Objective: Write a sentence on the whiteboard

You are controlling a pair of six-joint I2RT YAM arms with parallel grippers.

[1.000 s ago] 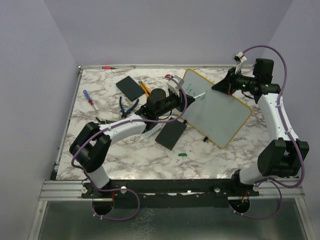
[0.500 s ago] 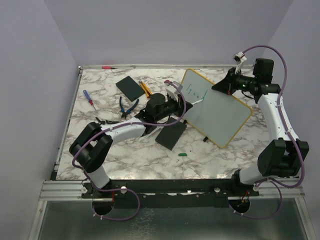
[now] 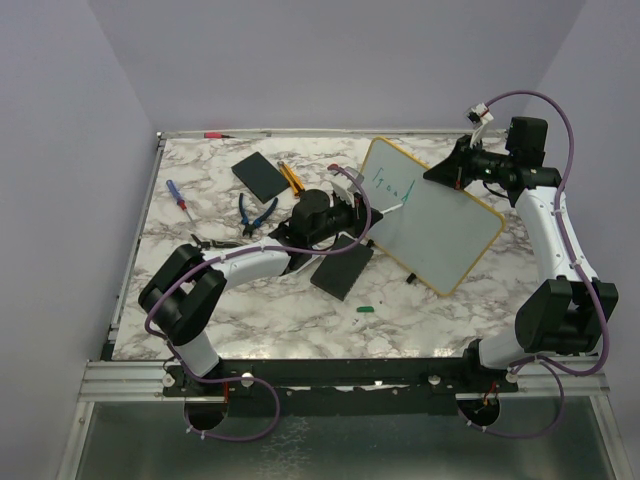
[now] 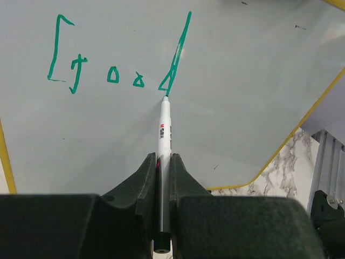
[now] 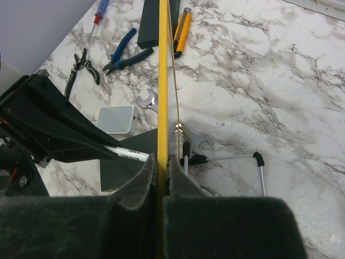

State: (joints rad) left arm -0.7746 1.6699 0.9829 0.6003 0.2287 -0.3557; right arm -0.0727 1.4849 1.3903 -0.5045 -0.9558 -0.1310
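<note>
Whiteboard (image 3: 430,225), one, sits tilted at the marble table's (image 3: 200,300) far right, its yellow rim clamped in the right gripper (image 5: 161,162). The left gripper (image 4: 163,159) pinches one marker (image 4: 164,127), tip touching the sentence (image 4: 178,54): five green marks, one row.

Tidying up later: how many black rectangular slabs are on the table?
2. One black rectangular slab lies far back beside the yellow utility knife; the other lies nearer, just left of the yellow-rimmed whiteboard. That board may hide more.
</note>
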